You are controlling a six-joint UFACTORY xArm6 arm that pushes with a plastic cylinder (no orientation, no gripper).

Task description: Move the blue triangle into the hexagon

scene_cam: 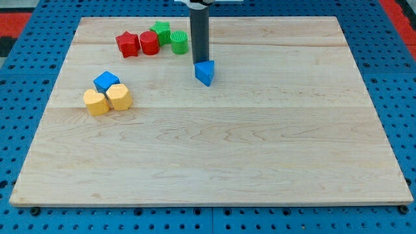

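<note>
The blue triangle (205,72) lies on the wooden board (214,149) in the upper middle of the view. My tip (200,62) stands right behind it, at its top edge, touching or nearly touching. The yellow hexagon (119,97) lies at the view's left, well away from the triangle, in a tight cluster with a blue cube (106,82) above it and a yellow heart (96,103) to its left.
At the view's top, left of my rod, lie a red star (128,44), a red cylinder (149,43), a green star (160,31) and a green cylinder (179,42). A blue pegboard (19,97) surrounds the board.
</note>
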